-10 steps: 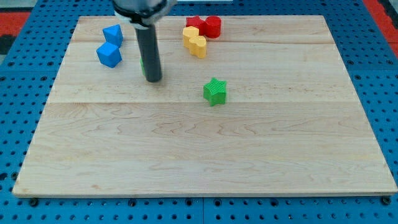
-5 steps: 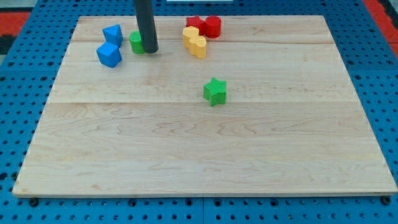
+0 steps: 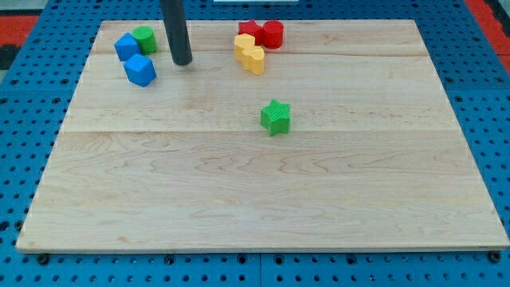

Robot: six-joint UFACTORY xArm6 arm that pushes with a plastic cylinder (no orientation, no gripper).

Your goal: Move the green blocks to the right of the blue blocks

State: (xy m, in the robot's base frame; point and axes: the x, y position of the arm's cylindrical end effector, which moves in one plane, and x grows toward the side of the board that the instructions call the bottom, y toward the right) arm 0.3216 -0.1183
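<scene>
**Green cylinder pressed against a blue block, green star out in the middle**

At the view's top left of the pale wooden board, a blue block of unclear, angular shape sits touching a green cylinder-like block on its right. Just below them lies a blue cube, close to the pair, though I cannot tell whether it touches. My tip stands just right of these three, apart from the green cylinder and touching no block. I carry no pincer, only a dark rod, so nothing is grasped.

Further right along the top edge, two yellow blocks, one hexagonal and one of lobed shape, lie by a red group: a red block of unclear shape and a red cylinder.

The green star-shaped block sits alone near the board's middle, well to the right of both blue blocks and below the yellow ones.
</scene>
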